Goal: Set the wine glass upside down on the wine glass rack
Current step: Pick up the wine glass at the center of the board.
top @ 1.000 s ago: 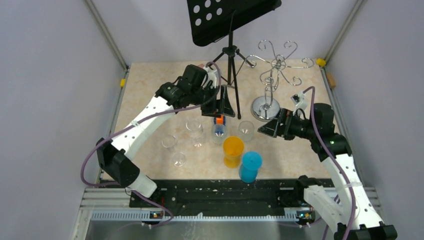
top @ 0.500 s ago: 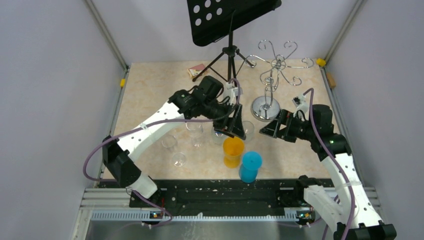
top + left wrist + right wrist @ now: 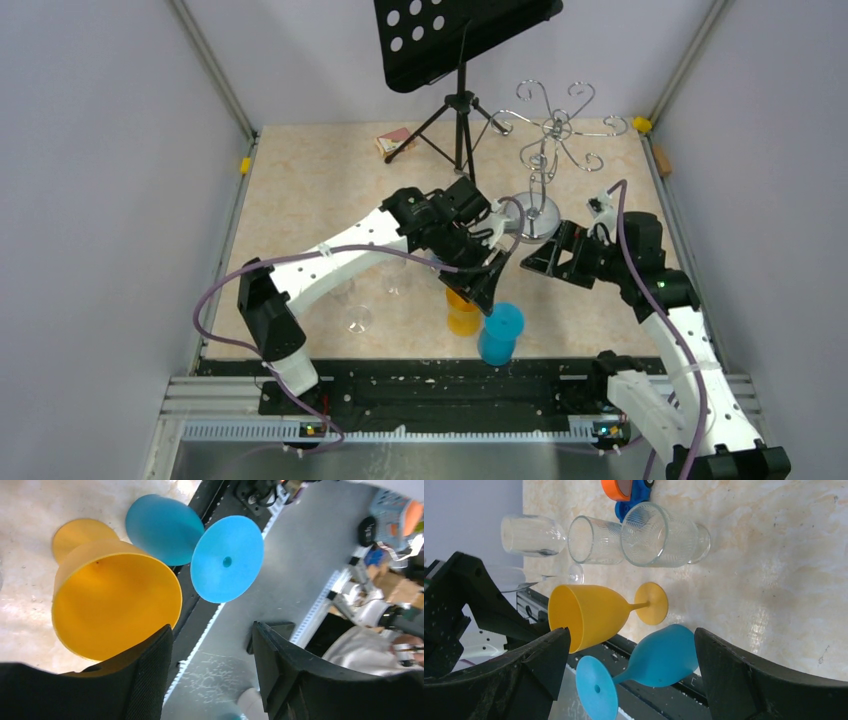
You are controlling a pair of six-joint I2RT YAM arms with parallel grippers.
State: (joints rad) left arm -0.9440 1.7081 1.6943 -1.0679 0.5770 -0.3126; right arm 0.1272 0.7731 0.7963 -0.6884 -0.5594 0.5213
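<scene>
A blue wine glass (image 3: 500,333) stands bowl-down, foot up, near the table's front edge. A yellow wine glass (image 3: 463,310) stands upright just left of it. My left gripper (image 3: 490,300) hangs open over these two. In the left wrist view its left finger (image 3: 150,680) is beside the yellow glass (image 3: 115,610), the blue glass (image 3: 227,557) lies ahead, and nothing is between the jaws (image 3: 212,670). My right gripper (image 3: 530,262) is wide open, a little right of them and empty; its camera frames the blue glass (image 3: 664,657) between its fingers. The chrome wine glass rack (image 3: 545,150) stands at the back right.
A black music stand (image 3: 460,100) stands at the back centre, with a small reddish box (image 3: 393,140) left of its legs. Several clear glasses (image 3: 594,540) and an orange-and-blue object (image 3: 624,490) sit left of the coloured glasses. A black rail (image 3: 400,385) runs along the front edge.
My left arm has swung from beside the music stand forward and to the right, over the yellow glass, and its jaws have narrowed a little. The right arm has stayed put.
</scene>
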